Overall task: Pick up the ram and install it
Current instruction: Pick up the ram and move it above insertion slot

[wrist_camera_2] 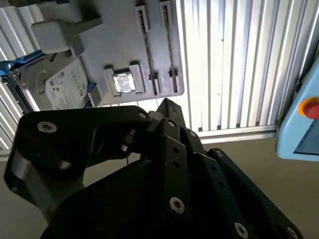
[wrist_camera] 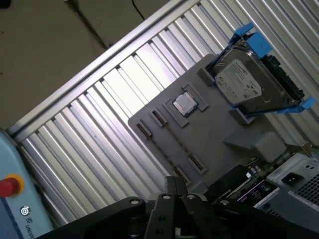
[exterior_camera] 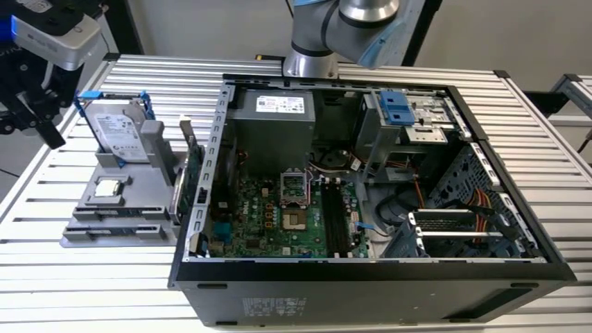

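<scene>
On the grey holder tray (exterior_camera: pixel 76 240) at the exterior view's left of the open computer case (exterior_camera: pixel 370 300), the ram (exterior_camera: pixel 120 214) stands on edge, long axis along the tray's near edge; the gripper (wrist_camera: pixel 175 186), fingers together and empty, hangs well above it

Little printed is showing clearly enough to be read. In the first wrist view, a white paper label (wrist_camera: pixel 238 82) is lying on the boxy silver hard drive (wrist_camera: pixel 271 88), well beyond the pressed-together fingertips (wrist_camera: pixel 171 188) of the black gripper (wrist_camera: pixel 175 183). A small round white emblem (wrist_camera: pixel 25 211) is sitting on the light-blue plastic pendant (wrist_camera: pixel 20 164), well off to the fingers' side. In the exterior view, another white label (exterior_camera: pixel 279 104) is showing on the grey metal power supply box (exterior_camera: pixel 273 132).
</scene>
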Controlling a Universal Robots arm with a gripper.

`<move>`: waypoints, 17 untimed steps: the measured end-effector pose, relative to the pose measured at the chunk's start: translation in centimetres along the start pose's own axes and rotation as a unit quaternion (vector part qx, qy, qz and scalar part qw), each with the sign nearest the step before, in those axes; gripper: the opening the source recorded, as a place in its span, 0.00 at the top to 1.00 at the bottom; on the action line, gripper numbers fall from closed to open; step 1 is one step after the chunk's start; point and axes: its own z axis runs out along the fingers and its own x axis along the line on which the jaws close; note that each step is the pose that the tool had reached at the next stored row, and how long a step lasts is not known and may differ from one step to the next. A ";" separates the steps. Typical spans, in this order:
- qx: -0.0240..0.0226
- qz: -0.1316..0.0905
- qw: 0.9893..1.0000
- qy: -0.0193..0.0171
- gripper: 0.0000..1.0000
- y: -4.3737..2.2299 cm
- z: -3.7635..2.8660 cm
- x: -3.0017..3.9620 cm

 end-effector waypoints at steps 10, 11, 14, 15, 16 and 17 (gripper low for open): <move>0.000 -0.043 0.999 0.003 1.00 -0.01 0.00 0.00; 0.000 -0.047 0.999 0.003 1.00 -0.01 0.00 0.00; 0.000 -0.061 0.998 0.004 1.00 0.00 0.00 0.00; 0.000 -0.065 0.998 0.005 1.00 0.00 0.00 0.00; 0.000 -0.069 0.998 0.005 1.00 0.00 0.00 0.00; 0.000 -0.074 0.997 0.005 1.00 0.00 0.00 0.00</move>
